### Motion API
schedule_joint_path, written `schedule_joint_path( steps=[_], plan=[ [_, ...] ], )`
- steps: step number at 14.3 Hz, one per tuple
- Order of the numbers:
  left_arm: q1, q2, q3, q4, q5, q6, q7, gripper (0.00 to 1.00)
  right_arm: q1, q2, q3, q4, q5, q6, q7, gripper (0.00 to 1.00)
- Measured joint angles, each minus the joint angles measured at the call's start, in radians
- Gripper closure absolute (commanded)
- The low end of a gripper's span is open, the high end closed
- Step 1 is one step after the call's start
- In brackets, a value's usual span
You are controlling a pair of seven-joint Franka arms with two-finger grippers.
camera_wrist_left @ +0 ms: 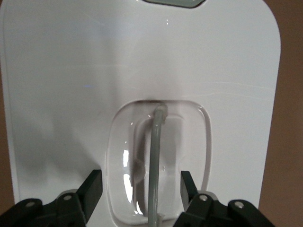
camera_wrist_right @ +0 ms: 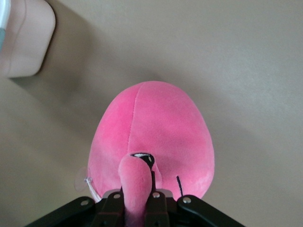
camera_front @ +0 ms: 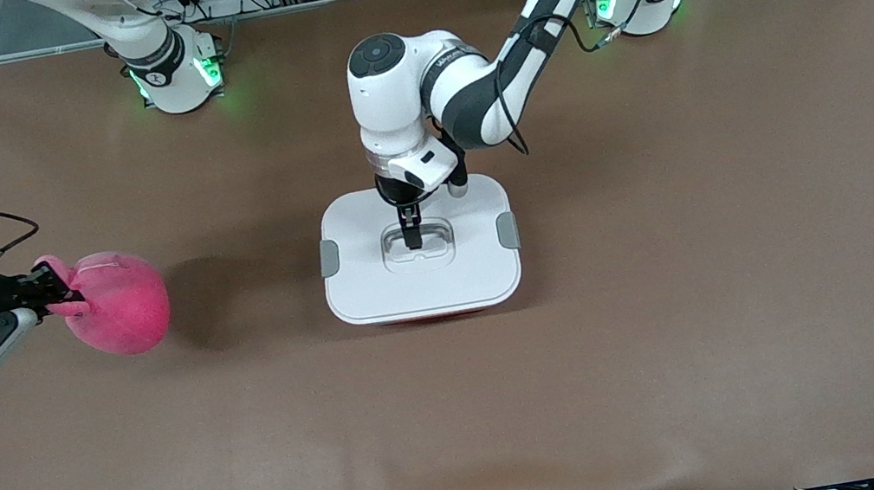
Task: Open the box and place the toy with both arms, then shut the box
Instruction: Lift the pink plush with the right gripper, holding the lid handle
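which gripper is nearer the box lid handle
Left. The left gripper is down in the lid's recess, fingers either side of the handle. The right gripper is off toward the right arm's end, shut on the toy.

White lid with grey side clips and grey handle, hot-pink plush toy with lighter pink ear and dark face marks, brown tabletop, white arms with dark grey joints.

The box tub hides under its lid. The right arm is cut off at 9 o'clock.
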Motion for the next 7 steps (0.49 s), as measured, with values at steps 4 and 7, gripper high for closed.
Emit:
schedule_joint_path(
  steps=[4, 7],
  plan=[
    [0.001, 0.000, 0.002, 0.007, 0.001, 0.002, -0.001, 0.47, 0.037, 0.000, 0.001, 0.033, 0.000, -0.041, 0.075, 1.00],
    [0.005, 0.000, 0.004, 0.008, 0.002, 0.004, -0.001, 0.61, 0.044, 0.000, 0.000, 0.047, 0.055, -0.063, 0.119, 1.00]
  ],
)
